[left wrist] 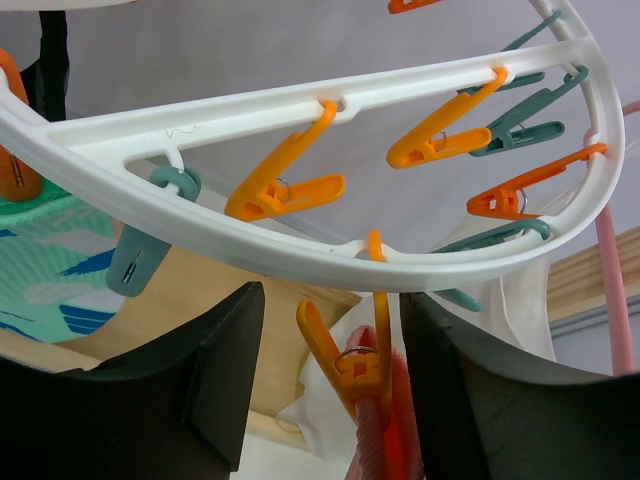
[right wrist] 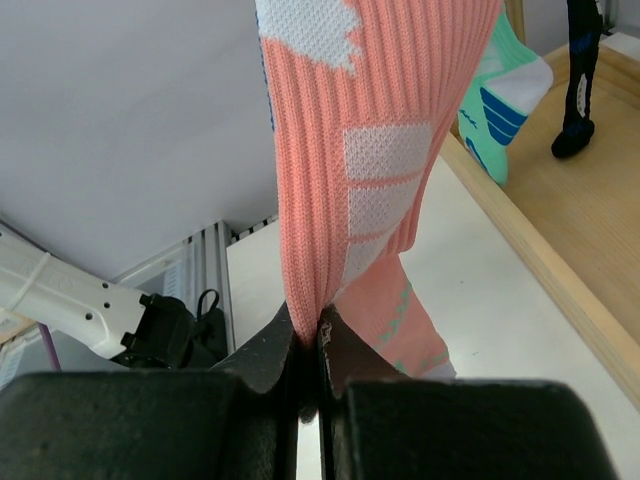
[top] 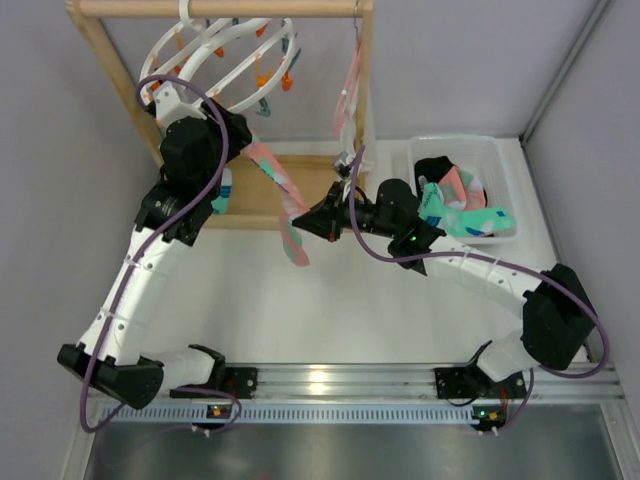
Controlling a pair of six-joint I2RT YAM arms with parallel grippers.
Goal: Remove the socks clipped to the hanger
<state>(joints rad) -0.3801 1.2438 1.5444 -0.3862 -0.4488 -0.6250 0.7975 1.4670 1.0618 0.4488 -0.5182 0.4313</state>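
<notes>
Now: right jaws closed, gripping pink sock (right wrist: 370, 150), which is rising straight above them. Left jaws standing apart, straddling orange clip (left wrist: 350, 370) pinching sock top, hanger (left wrist: 300, 110) just above. Advising: centring clip handles between left jaws, squeezing fully, right jaws pulling gently downward.

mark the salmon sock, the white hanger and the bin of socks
salmon sock (right wrist: 320, 150): right wrist view, ribbed leg
white hanger (left wrist: 280, 250): left wrist view, curved ring
bin (top: 455, 141): top external view, far rim
</notes>
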